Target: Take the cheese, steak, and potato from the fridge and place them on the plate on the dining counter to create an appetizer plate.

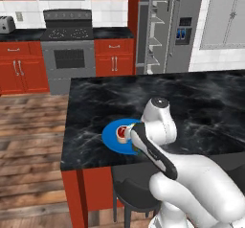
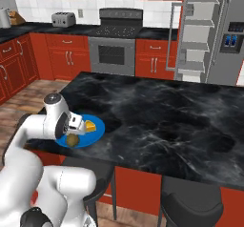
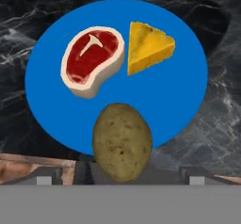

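Resting on the blue plate [image 3: 52,110], the steak [image 3: 92,60], the cheese [image 3: 148,49] and the potato [image 3: 122,140] lie close together, steak and cheese side by side, just apart. In the hand view the potato sits at the plate's near edge, its lower part overhanging the rim. The plate lies near the corner of the black marble tabletop [image 2: 167,111] of the dining counter. The fingers [image 3: 44,177] stand spread wide on either side of the potato, gripping nothing; only their tips show, and whether they touch it is hard to make out. In the left base view the arm hides much of the plate. The fridge [image 1: 179,26] stands open behind.
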Available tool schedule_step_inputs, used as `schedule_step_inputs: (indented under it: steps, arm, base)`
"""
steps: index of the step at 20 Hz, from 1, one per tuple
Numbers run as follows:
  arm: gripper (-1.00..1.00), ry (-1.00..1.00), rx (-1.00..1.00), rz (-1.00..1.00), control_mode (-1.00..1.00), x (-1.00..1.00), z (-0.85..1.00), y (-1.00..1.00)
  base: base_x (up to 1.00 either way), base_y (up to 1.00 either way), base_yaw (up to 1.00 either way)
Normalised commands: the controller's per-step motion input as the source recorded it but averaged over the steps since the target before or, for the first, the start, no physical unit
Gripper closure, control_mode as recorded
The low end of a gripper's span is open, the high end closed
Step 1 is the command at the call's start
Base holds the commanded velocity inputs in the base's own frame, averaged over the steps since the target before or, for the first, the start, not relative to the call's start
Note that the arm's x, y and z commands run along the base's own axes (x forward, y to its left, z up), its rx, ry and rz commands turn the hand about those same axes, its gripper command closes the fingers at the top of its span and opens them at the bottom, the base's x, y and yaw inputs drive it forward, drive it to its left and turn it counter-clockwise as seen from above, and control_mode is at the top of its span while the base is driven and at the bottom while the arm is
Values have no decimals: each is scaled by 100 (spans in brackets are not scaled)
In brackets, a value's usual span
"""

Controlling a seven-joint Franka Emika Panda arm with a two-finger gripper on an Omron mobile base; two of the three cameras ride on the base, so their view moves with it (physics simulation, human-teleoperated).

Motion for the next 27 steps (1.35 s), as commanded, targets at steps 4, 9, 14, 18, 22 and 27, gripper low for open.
schedule_step_inputs:
  steps: [4, 9, 14, 18, 22, 27]
  arm:
    - [-100, 0, 0, 0, -100, -100, 65, -37]
    - [-100, -1, 2, 0, -100, -100, 42, -77]
    - [-100, -8, 4, 0, -100, -100, 32, -99]
    - [-100, -19, 1, 0, -100, -100, 52, -100]
    - [-100, -25, 0, 0, -100, -100, 15, -100]
    - [-100, -28, 0, 0, -100, -97, 0, -88]
  base:
    - [0, 0, 0]
    - [0, 0, 0]
    - [0, 0, 0]
    - [0, 0, 0]
    - [0, 0, 0]
    - [0, 0, 0]
